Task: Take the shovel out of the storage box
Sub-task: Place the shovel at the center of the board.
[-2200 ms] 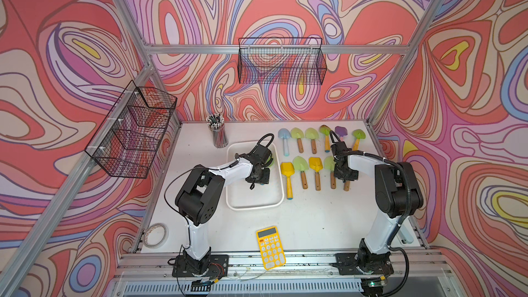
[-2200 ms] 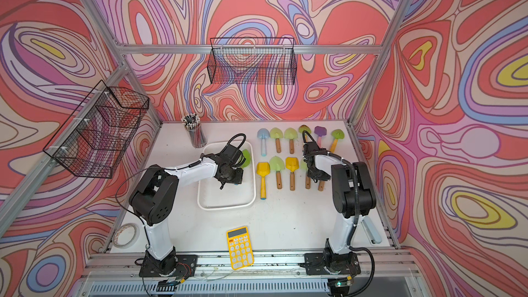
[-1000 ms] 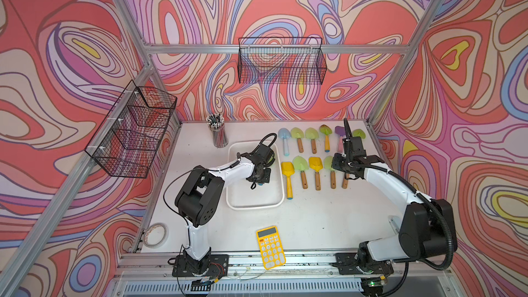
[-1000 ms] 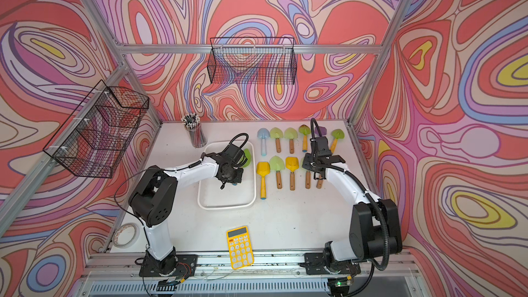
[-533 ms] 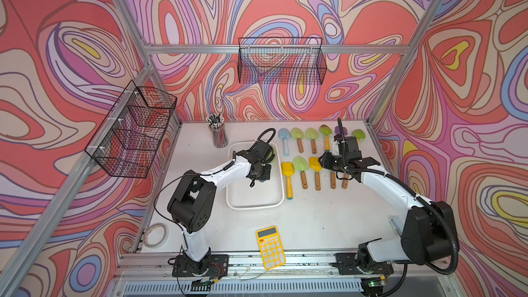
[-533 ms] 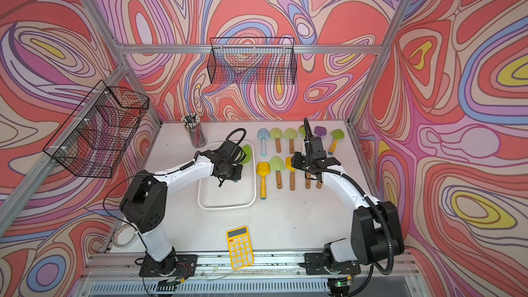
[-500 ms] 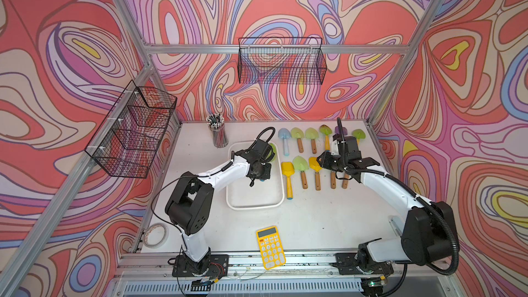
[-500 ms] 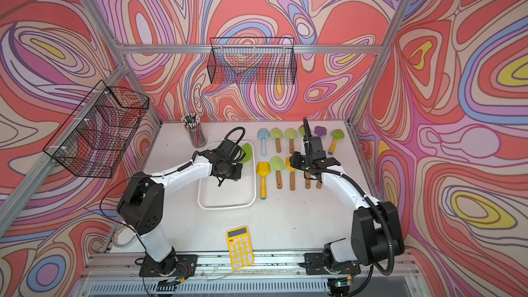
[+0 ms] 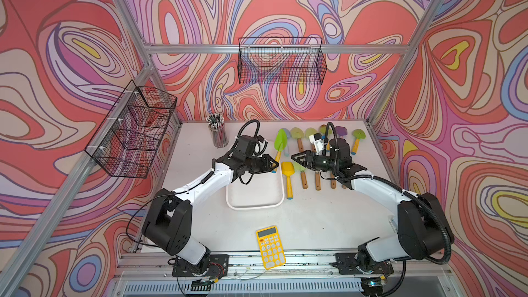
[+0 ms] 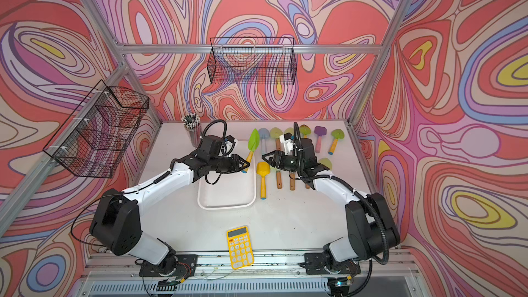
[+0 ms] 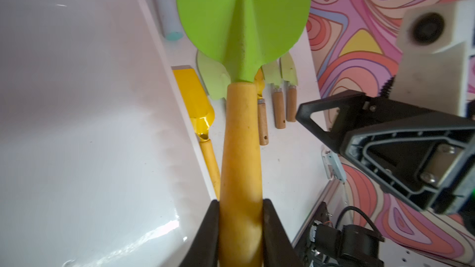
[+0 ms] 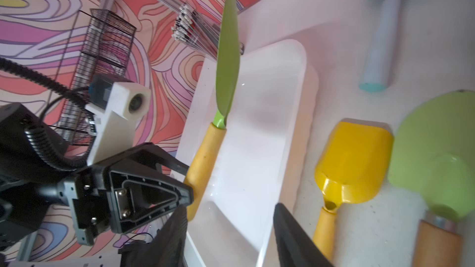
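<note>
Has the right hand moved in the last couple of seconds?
Yes. The right hand has swung toward the storage box, its tips now near the yellow shovel.

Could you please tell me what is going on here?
The left gripper is shut on the yellow handle of a green shovel, holding it over the rim of the storage box. The right gripper, jaws open, faces it close by, perhaps to take it. Other shovels lie in rows on the table beside the box.

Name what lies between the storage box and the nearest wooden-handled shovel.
A yellow shovel, lying beside the storage box; both top views show it.
</note>
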Controlling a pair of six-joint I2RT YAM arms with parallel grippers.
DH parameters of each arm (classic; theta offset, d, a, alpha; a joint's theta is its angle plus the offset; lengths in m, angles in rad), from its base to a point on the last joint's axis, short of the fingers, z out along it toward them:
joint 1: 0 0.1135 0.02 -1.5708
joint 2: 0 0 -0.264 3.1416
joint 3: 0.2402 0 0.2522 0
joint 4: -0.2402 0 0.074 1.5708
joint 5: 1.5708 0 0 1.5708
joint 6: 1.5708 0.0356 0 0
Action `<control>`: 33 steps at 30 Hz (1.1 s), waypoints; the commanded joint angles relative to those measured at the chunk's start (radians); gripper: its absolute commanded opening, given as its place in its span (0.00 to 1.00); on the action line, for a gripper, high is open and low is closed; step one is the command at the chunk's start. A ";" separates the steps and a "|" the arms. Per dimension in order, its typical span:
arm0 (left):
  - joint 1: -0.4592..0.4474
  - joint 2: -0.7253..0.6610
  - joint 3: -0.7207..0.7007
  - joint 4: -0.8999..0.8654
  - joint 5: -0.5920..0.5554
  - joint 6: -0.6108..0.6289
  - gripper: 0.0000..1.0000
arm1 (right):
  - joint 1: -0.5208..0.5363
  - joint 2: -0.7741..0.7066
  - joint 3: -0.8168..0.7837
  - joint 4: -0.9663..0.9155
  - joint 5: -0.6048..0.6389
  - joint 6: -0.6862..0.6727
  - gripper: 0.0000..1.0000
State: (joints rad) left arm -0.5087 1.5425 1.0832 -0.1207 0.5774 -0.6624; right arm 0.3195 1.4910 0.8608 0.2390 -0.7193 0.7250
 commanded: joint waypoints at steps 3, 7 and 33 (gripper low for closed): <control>0.006 -0.026 -0.057 0.323 0.188 -0.159 0.00 | 0.003 0.059 -0.028 0.331 -0.124 0.194 0.57; 0.007 -0.021 -0.092 0.466 0.245 -0.242 0.00 | 0.003 0.079 -0.020 0.423 -0.157 0.241 0.57; 0.003 0.040 -0.135 0.718 0.355 -0.385 0.09 | 0.003 0.228 0.006 0.948 -0.232 0.577 0.19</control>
State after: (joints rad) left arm -0.5068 1.5787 0.9497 0.5365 0.9035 -1.0252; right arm 0.3202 1.7058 0.8505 1.0634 -0.9413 1.2610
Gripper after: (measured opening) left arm 0.249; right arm 0.215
